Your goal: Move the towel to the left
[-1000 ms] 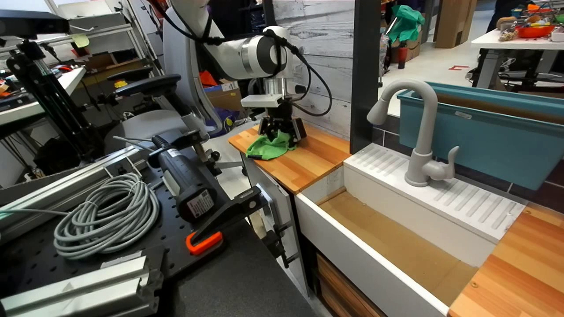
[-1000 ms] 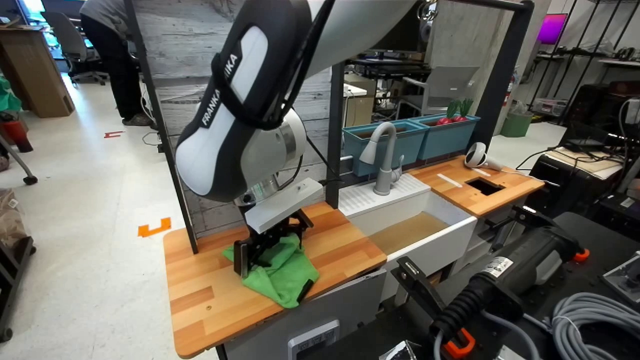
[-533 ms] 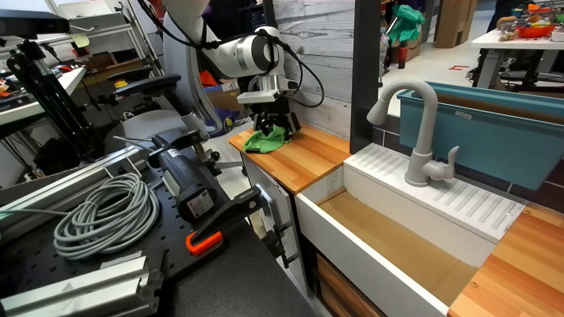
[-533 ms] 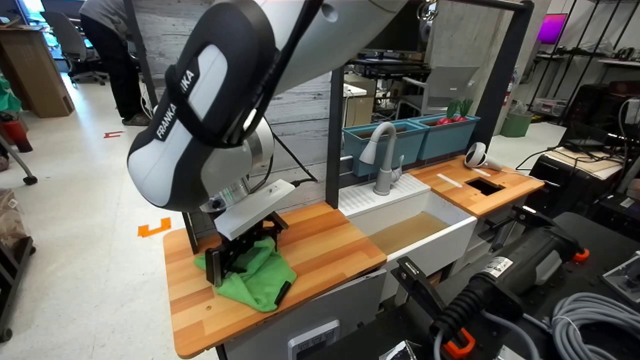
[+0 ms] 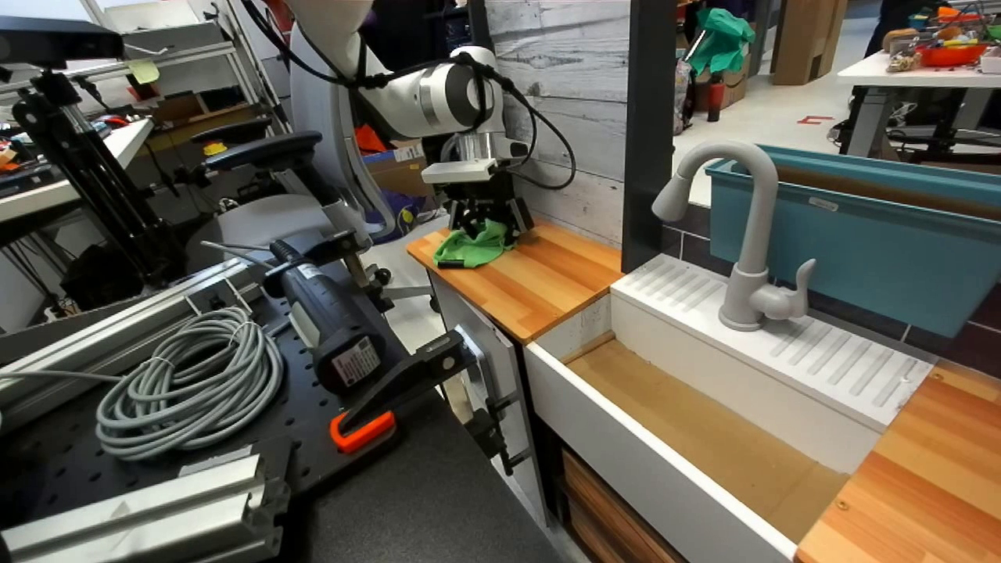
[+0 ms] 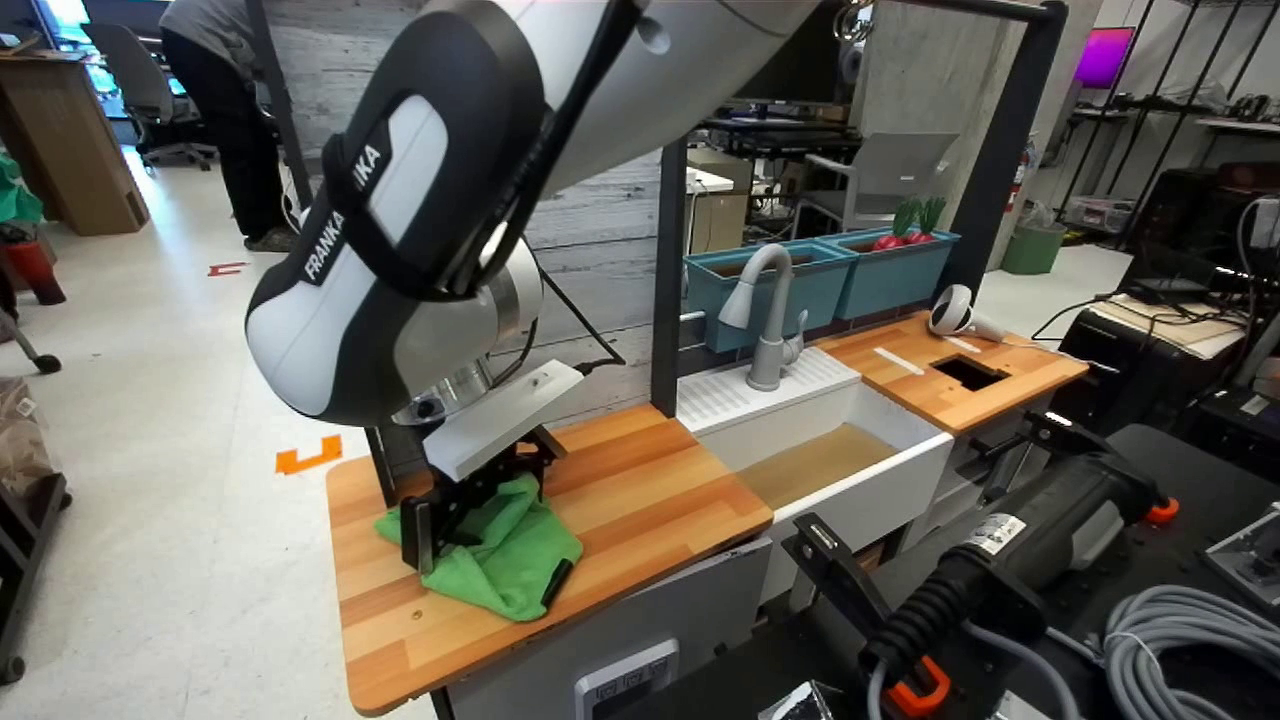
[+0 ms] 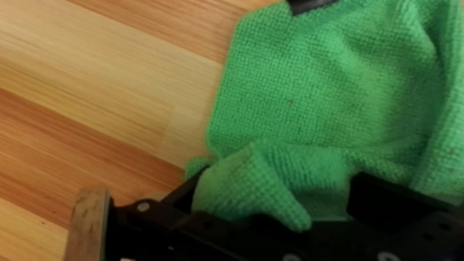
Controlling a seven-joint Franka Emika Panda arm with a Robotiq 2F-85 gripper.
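Note:
The green towel (image 6: pixel 510 560) lies crumpled on the left wooden counter (image 6: pixel 640 490) in an exterior view, its dark tag near the front edge. It also shows in an exterior view (image 5: pixel 473 252) near the counter's far end. My gripper (image 6: pixel 480 515) points down over the towel, low at the counter, and also shows in an exterior view (image 5: pixel 486 223). In the wrist view the towel (image 7: pixel 308 90) spreads flat above, and a fold of it is bunched up between the black fingers of the gripper (image 7: pixel 275 195). The fingers have cloth between them; their very tips are hidden in it.
A grey plank wall (image 5: pixel 563 102) rises behind the counter. A white sink (image 6: pixel 830 470) with a grey faucet (image 6: pixel 770 320) stands right of it, and blue planters (image 6: pixel 770 280) behind. A black bench with a clamped tool (image 6: pixel 1040 520) stands in front.
The gripper and the towel have moved together to the left along the counter in an exterior view, mostly in the first half second. Only a slight shift shows since then.

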